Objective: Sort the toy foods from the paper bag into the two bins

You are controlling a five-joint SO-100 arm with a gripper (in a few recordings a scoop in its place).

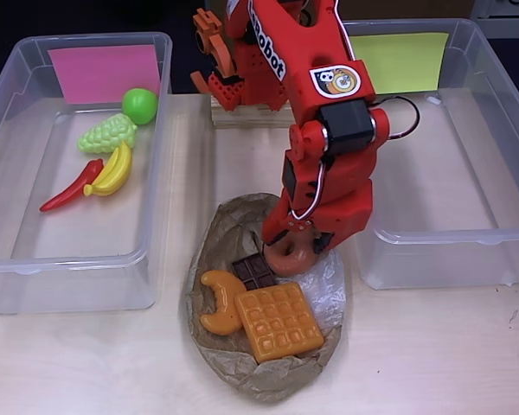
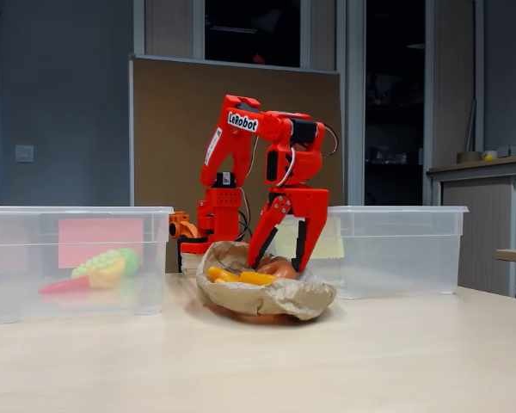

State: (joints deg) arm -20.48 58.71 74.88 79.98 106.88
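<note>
Down over the bag, the red arm had its pincer lowered with the two fingers spread apart, one on each side of the donut. Seen from above, the donut lay right under the wrist, half covered by it; whether the fingers actually touched it I could not tell. From the fixed view the fingertips reached down inside the bag's crumpled rim, around the brownish donut.

Just beside the pincer, toward the near edge of the counter, lay the chocolate, touching the donut. Beyond it sat the croissant and the waffle, side by side and touching, all still in the bag. A shiny tape patch showed on the bag next to the donut.

Well off to the pincer's left in the overhead view stood the pink-note bin. Inside it were the apple, the grapes, the bananas and the chili, bunched close together, the chili touching the bananas. To the pincer's right in that view stood the yellow-note bin, its near corner just beside the wrist, its note at the far wall.
</note>
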